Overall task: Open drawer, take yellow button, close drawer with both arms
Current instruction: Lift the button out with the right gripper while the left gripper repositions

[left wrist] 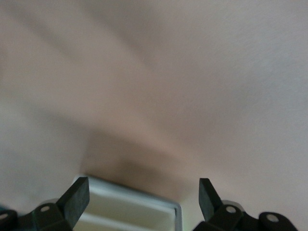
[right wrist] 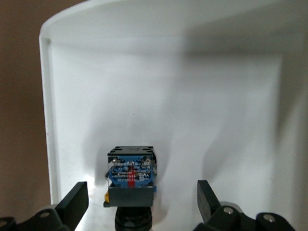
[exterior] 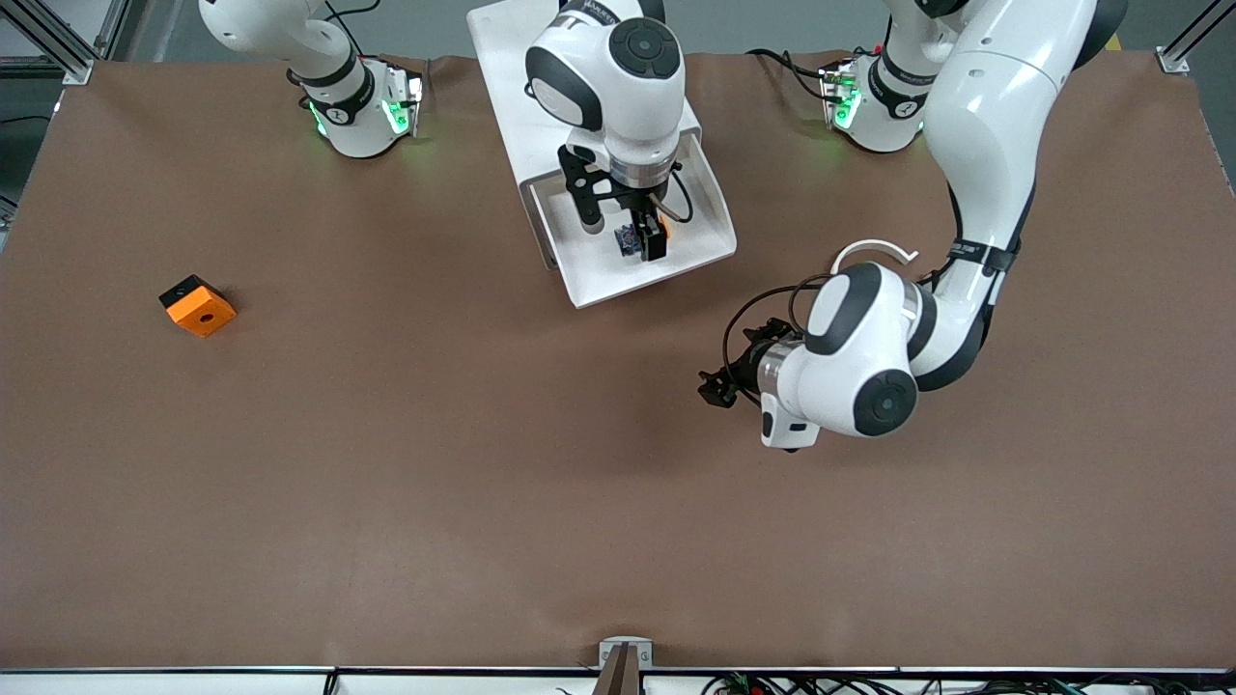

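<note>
We note right gripper (right wrist: 139, 204) over pulled-out cream-fronted white plastic drawer (exterior: 589, 280), fingers apart astride small orange-capped, black-bodied, blue-based button (right wrist: 131, 175). Risk: off-centre closure tips button. Left gripper (exterior: 719, 386) waits at drawer's 5 o'clock, fingers apart.

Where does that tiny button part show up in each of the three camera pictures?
Front view: the button lies in the open drawer, under the right gripper.
Left wrist view: not in it; only a corner of the drawer shows between the open fingers of the left gripper.
Right wrist view: the button sits low and central, between the open fingers.
Shared landmark: the white drawer.
</note>
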`<state>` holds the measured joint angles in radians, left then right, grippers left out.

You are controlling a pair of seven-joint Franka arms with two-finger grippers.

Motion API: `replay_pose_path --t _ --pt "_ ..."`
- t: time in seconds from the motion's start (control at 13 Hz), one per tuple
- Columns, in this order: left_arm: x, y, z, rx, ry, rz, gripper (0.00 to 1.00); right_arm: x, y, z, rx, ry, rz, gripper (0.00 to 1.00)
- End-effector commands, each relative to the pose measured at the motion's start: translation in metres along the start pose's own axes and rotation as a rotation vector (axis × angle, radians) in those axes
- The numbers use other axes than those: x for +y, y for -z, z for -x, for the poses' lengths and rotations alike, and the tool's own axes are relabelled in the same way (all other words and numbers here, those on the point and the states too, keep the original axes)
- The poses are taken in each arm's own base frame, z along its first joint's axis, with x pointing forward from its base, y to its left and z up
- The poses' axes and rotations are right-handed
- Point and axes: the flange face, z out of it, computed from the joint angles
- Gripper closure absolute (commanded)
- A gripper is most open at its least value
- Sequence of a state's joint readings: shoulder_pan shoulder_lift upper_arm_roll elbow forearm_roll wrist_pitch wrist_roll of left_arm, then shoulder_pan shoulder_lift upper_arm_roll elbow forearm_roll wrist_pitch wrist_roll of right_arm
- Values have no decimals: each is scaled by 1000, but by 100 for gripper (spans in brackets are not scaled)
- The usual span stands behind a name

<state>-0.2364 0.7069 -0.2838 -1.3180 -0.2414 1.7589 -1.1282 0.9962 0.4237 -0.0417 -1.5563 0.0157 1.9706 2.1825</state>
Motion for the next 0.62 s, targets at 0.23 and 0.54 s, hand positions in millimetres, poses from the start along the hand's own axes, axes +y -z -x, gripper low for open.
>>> replay_pose_path --t 0.23,0.54 --pt "10 20 45 216 -240 -30 0 -5 2 -6 13 21 -4 0" --pt "3 52 55 280 -301 -13 0 -6 1 -8 16 17 0 16"
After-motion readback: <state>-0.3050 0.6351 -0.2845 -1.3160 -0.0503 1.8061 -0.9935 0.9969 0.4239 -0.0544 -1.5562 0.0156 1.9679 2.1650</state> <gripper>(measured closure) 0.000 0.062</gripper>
